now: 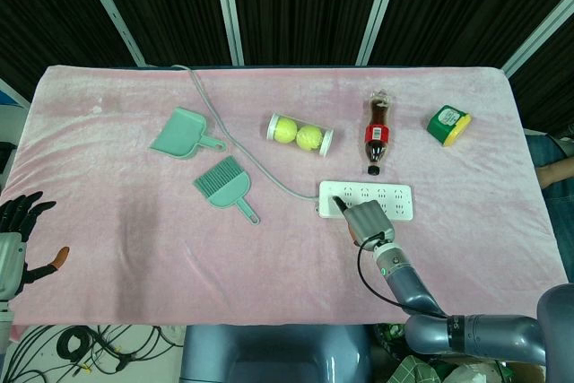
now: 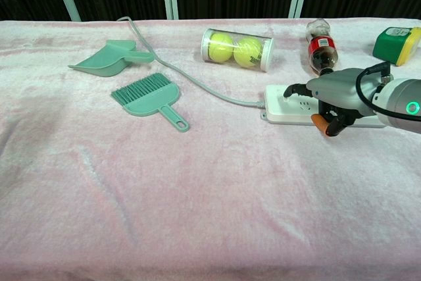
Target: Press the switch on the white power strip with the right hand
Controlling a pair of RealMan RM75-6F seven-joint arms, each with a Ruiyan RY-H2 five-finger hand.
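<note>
The white power strip (image 1: 381,197) (image 2: 283,111) lies flat on the pink cloth, right of centre, its grey cable (image 1: 229,132) (image 2: 191,77) running off to the back left. My right hand (image 1: 360,219) (image 2: 332,97) rests over the strip's left end. One dark fingertip (image 1: 326,213) (image 2: 290,90) points down onto that end, where the switch sits; the switch itself is hidden under it. The other fingers are curled in and hold nothing. My left hand (image 1: 20,226) hovers above the table's left end with its fingers spread, holding nothing; only the head view shows it.
Behind the strip lie a cola bottle (image 1: 378,134) (image 2: 321,47) and a clear tube with two tennis balls (image 1: 300,134) (image 2: 237,49). A green-and-yellow container (image 1: 447,125) (image 2: 397,44) stands at the back right. A teal dustpan (image 1: 182,134) (image 2: 108,57) and brush (image 1: 226,185) (image 2: 148,98) lie left.
</note>
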